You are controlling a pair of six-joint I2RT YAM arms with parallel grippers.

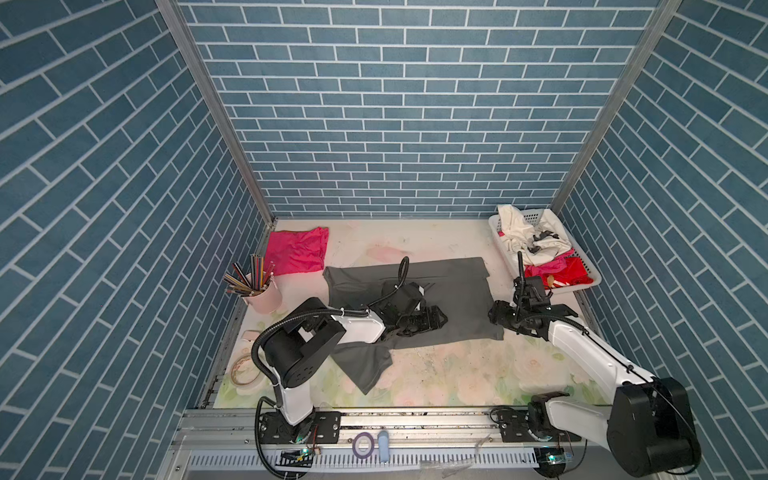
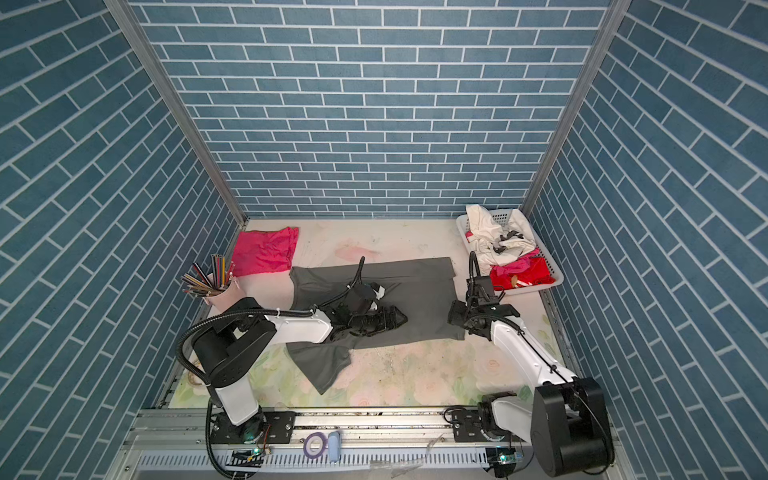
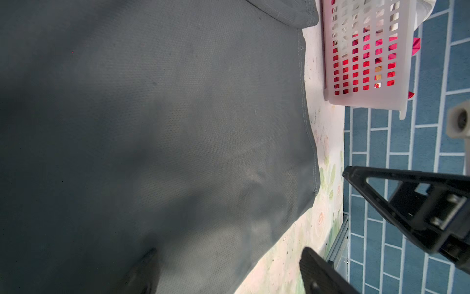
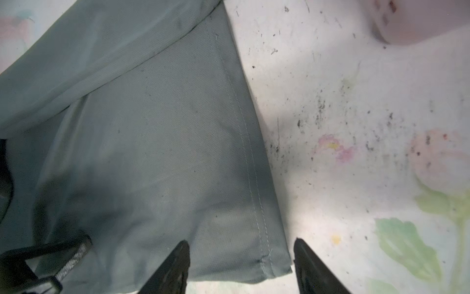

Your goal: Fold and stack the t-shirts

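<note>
Currently the grey shirt (image 1: 453,286) at frame centre is mid-fold; left gripper (image 1: 434,319) hangs spread over it, right gripper (image 4: 241,240) gapes astride the hem corner (image 4: 277,264), which likely needs pinching next.

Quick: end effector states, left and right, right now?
Left end effector: open, holding nothing, over the grey t-shirt.
Right end effector: open, holding nothing, fingers either side of the grey t-shirt's hemmed corner.

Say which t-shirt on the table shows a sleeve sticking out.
The dark grey t-shirt, mid-table, its sleeve pointing frontward; the hot pink t-shirt is a compact patch far left.
</note>
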